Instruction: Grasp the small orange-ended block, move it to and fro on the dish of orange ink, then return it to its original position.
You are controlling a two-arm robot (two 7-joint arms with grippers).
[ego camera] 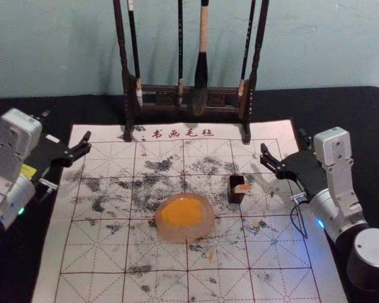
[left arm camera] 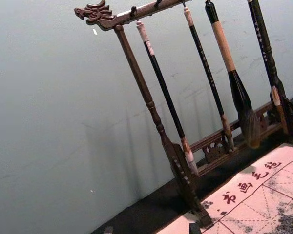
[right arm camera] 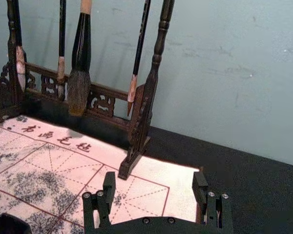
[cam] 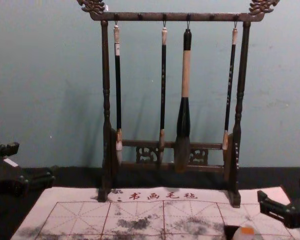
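Observation:
The small orange-ended block (ego camera: 242,189) rests at the top of a small dark holder (ego camera: 236,197), right of the dish (ego camera: 168,233) of orange ink. In the chest view the block's orange end (cam: 247,231) shows low at the right. Farther right on the mat's edge, my right gripper (ego camera: 284,144) hovers open, apart from the block; the right wrist view has its gripper (right arm camera: 154,180) with nothing between the fingers. Over the mat's left edge is my left gripper (ego camera: 65,128), also open and away from the dish; its tips reach the bottom of the left wrist view, gripper (left arm camera: 151,229).
A dark wooden rack (ego camera: 164,89) with several hanging brushes stands at the mat's back edge, the thick brush (ego camera: 201,76) among them. The gridded calligraphy mat (ego camera: 101,252) carries black smudges and lies on a black cloth (ego camera: 12,271). A wall rises behind.

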